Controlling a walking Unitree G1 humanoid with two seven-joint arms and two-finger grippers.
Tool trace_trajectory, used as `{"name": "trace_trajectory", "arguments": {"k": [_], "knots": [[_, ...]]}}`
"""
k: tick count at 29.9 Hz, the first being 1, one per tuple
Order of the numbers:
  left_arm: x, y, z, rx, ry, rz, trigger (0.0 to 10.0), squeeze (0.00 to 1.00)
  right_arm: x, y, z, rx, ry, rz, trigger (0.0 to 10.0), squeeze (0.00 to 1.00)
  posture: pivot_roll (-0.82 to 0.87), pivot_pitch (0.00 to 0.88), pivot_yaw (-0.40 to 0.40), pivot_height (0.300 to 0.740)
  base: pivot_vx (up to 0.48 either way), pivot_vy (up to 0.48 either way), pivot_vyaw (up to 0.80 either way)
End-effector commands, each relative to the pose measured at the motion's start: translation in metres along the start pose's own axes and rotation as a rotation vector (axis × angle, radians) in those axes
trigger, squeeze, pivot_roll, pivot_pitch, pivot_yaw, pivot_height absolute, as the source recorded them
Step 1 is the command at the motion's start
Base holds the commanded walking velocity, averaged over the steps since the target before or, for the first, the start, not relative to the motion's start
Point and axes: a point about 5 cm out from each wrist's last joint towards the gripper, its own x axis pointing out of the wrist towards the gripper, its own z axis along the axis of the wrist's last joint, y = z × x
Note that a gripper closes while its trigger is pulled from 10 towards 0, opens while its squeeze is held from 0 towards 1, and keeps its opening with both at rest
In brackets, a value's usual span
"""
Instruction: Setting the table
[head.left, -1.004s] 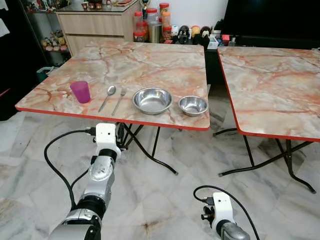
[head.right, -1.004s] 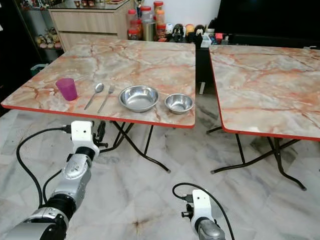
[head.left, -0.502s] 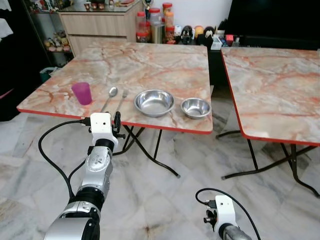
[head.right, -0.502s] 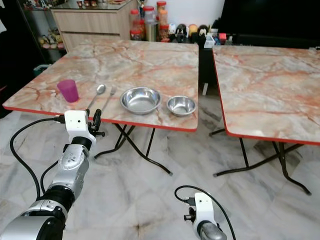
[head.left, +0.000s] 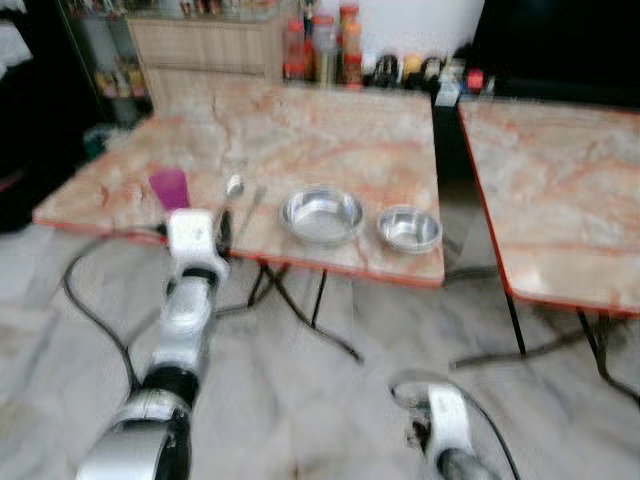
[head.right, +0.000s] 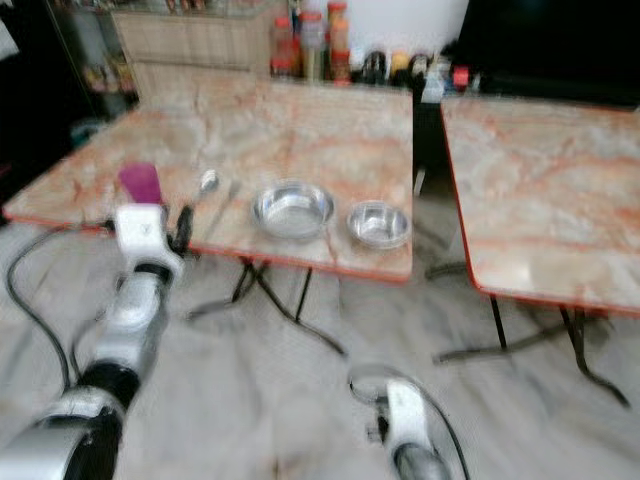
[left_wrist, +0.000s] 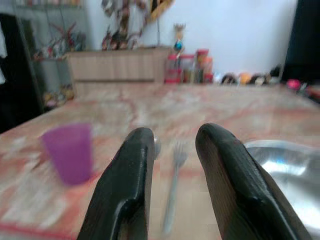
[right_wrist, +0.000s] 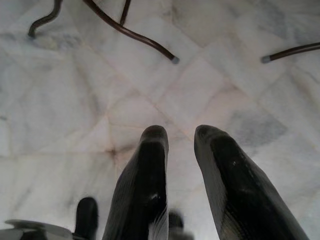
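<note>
Since half a second ago my left arm has come up: the left tool (left_wrist: 172, 150) now sits level with the near edge of the worktop (head.left: 330, 130), where earlier it hung just below the red rim. Head views are blurred and shifted, so the camera is moving too.

Left tool: the two black fingers (left_wrist: 131, 170) stand a little apart with a narrow gap, holding nothing and touching nothing. It hovers at the worktop edge, pointed across the surface. Through the gap I see the fork (left_wrist: 174, 185) lying flat, tines away from me. The spoon (head.left: 233, 187) lies just beside the fork. The purple cup (left_wrist: 68, 152) stands upright to the left of both. The large steel bowl (head.left: 322, 214) sits to the right of the cutlery, and the small steel bowl (head.left: 410, 228) just beyond it, near the worktop's right edge.

Right tool (right_wrist: 180, 137): arm hangs low, fingers slightly parted, empty, above the marble floor (right_wrist: 65, 100). A second worktop (head.left: 560, 190) stands to the right, apart from the first.
</note>
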Motion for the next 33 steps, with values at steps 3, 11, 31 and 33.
{"name": "trace_trajectory", "arguments": {"k": [3, 11, 31, 33], "knots": [[0.0, -0.01, -0.001, -0.011, 0.007, -0.027, 10.0, 0.0, -0.002, -0.011, -0.003, -0.002, 0.009, -0.029, 10.0, 0.0, 0.02, 0.0, -0.014, 0.74, 0.374, 0.0, 0.0], [0.0, -0.013, -0.002, -0.017, 0.013, -0.041, 10.0, 0.0, -0.002, -0.011, -0.003, -0.003, 0.011, -0.029, 10.0, 0.0, 0.02, 0.0, -0.015, 0.74, 0.375, 0.0, 0.0], [0.0, -0.012, -0.002, -0.016, 0.017, -0.045, 10.0, 0.0, -0.002, -0.008, -0.004, -0.012, 0.016, -0.015, 10.0, 0.0, 0.02, 0.0, -0.013, 0.74, 0.372, 0.0, 0.0], [-0.001, -0.005, -0.004, -0.036, 0.035, -0.008, 10.0, 0.0, -0.002, -0.007, -0.005, -0.014, 0.017, -0.014, 10.0, 0.0, 0.02, 0.0, -0.013, 0.74, 0.0, 0.0, 0.0]]}}
